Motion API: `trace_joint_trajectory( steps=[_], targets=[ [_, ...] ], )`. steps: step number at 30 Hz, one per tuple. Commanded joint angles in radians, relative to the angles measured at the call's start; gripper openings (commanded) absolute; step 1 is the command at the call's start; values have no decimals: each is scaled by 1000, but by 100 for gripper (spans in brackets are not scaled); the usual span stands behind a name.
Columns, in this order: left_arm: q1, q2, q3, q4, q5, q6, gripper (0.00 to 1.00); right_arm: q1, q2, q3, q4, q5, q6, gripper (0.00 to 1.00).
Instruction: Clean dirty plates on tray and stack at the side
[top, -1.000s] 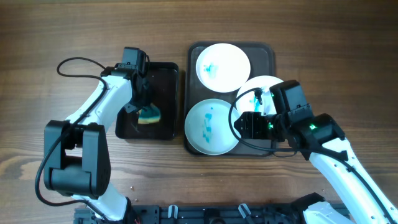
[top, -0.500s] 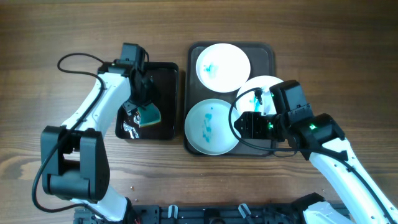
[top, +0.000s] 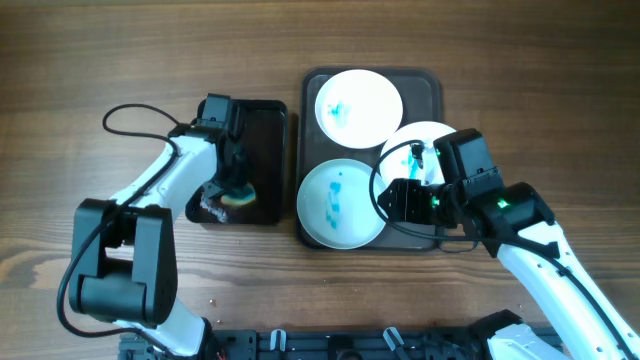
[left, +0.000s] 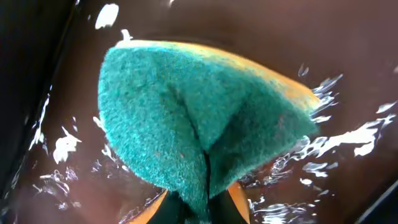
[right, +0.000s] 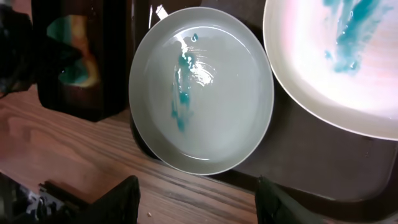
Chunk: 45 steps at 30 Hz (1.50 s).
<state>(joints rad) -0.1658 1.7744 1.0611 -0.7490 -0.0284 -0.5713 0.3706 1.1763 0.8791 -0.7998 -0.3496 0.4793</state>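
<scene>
Plates (top: 358, 105): three, blue-smeared, in the tray (top: 432, 88), unmoved.
Right tool (right: 199, 208): spread, empty, by the front plate's rim, as before.
Left tool (left: 204, 210): already shut a moment ago, now pinching the sponge (left: 199, 118).
Black tray (top: 268, 118): holds the sponge, seemingly wet.

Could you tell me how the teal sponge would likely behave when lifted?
Probably soft: the sponge creases where the left tool pinches it. Likely soaked and drippy, since the black tray glistens with water. Folded like this, it should spring back when released.
</scene>
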Motion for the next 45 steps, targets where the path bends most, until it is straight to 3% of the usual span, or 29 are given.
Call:
trace_joint_trajectory(
  steps=[1, 4, 8, 10, 24, 29, 31, 33, 38, 43, 45],
  targets=[
    [-3, -31, 107, -64, 77, 71, 6, 5, 5, -5, -1, 83, 47, 60],
    [-3, -39, 150, -126, 92, 71, 17, -6, 5, -5, -1, 118, 43, 61],
    [-3, -38, 149, -139, 86, 110, 39, -12, 5, -5, -2, 117, 44, 61],
    [-3, -34, 149, -138, 77, 124, 45, -12, 5, -5, -2, 114, 44, 61],
    [-59, 18, 28, -71, 65, 115, 47, -12, 5, -5, -50, 114, 45, 65],
    [-99, 26, -35, 22, 53, 115, 31, -9, 12, -5, -58, 79, 41, 65],
    [-99, 26, -35, 33, 30, 115, 21, -9, 29, -5, -55, 35, 13, 63],
    [-95, 24, -29, 34, 16, 116, 4, -9, 63, -5, -59, 30, -10, 62],
    [-73, 15, 51, -71, 18, 116, 4, -9, 187, -5, -49, 53, -8, 58],
    [-72, -23, 126, -168, 20, 116, 61, -9, 243, -5, -22, 50, -8, 56],
    [-72, -31, 127, -189, 19, 116, 70, -9, 242, -5, -20, 49, -8, 56]
  ],
)
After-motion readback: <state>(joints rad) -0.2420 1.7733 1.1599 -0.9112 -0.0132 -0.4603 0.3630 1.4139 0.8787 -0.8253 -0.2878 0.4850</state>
